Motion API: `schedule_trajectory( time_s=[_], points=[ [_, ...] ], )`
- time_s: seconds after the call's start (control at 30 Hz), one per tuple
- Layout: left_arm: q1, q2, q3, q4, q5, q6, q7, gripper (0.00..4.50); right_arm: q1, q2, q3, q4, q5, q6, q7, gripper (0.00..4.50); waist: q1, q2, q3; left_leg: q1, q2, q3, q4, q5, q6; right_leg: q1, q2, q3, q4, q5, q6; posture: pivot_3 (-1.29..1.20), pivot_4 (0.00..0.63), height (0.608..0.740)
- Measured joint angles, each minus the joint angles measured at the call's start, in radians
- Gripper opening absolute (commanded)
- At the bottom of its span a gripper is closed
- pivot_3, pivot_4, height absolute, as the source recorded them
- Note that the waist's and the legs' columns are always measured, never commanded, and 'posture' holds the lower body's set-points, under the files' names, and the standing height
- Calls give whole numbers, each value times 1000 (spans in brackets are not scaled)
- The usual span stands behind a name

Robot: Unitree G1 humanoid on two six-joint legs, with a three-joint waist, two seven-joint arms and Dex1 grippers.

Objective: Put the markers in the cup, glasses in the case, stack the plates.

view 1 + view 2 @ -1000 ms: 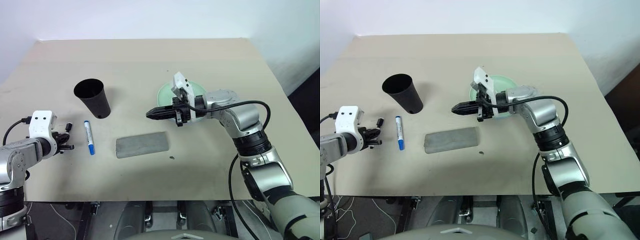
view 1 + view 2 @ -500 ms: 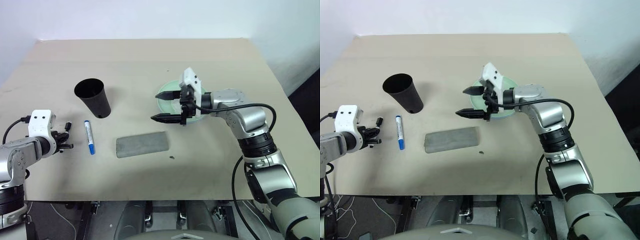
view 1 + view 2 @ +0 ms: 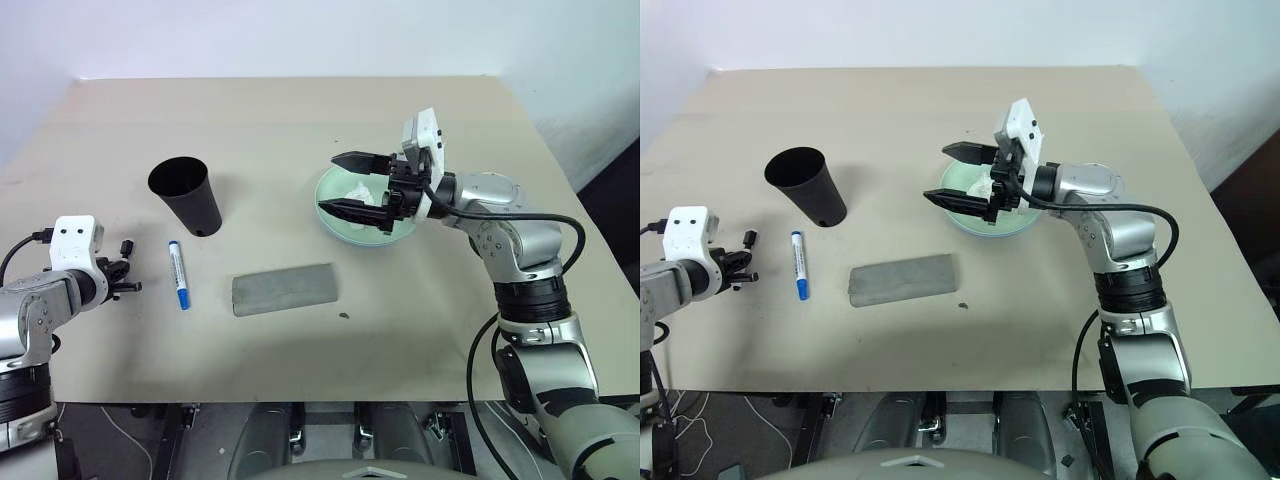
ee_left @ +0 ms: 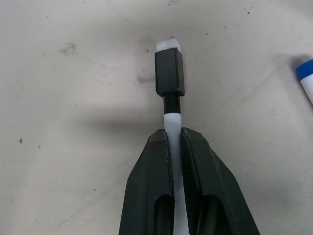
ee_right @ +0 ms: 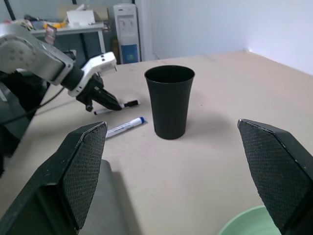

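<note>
Right hand (image 3: 355,182): shifted a little further over the green plate (image 3: 345,225), fingers now apart, empty. Left hand (image 4: 176,142): clamped on a marker (image 4: 169,66); cup (image 3: 185,196) awaits.

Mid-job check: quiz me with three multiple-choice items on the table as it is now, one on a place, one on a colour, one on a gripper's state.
1. Where does the loose marker lie?
A. inside the cup
B. on the table between the cup and the left gripper
C. on the green plate

2. What colour is the plate under the right gripper?
A. pale green
B. red
C. black

3. How is the left gripper?
A. wide open and empty
B. shut on the grey case
C. shut on a white marker with a black cap

Answers: 1 B, the head views show it flat on the table beside the cup. 2 A, its rim is pale green. 3 C, the left wrist view shows the fingers pinching that marker.
</note>
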Motion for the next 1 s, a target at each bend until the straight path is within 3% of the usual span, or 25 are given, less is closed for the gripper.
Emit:
schedule_trajectory(
  time_s=[0.27, 0.57, 0.73, 1.0],
  points=[
    [-27, 7, 1, 25, 31, -22, 7, 0, 3, 2, 8, 4, -26, -20, -21, 4490, 0, -2, 1, -1, 0, 0, 0, 0, 0, 0, 0, 0, 0, 0, 0, 0, 150, 681],
    [-184, 31, 26, 133, 142, -500, 30, 0, 17, 11, 6, 11, -19, -35, -46, 4490, 1, -5, 2, -4, 0, 2, 0, 0, -1, -2, -1, 0, -3, 0, 0, 0, 150, 681],
    [-275, -21, 43, 195, 107, -830, -89, 0, 18, 14, -17, 10, 6, -32, -59, 4490, 3, -6, 2, -9, 0, 3, 0, 2, -4, -5, -1, -2, -4, 1, 0, 0, 150, 681],
    [-331, -94, 48, 205, -66, -957, -309, 0, 42, 15, -19, 2, 7, -38, -93, 4490, -2, -6, 2, -9, 0, 4, 0, 5, 0, -4, 0, -3, -4, 2, 1, 0, 150, 681]
  ],
)
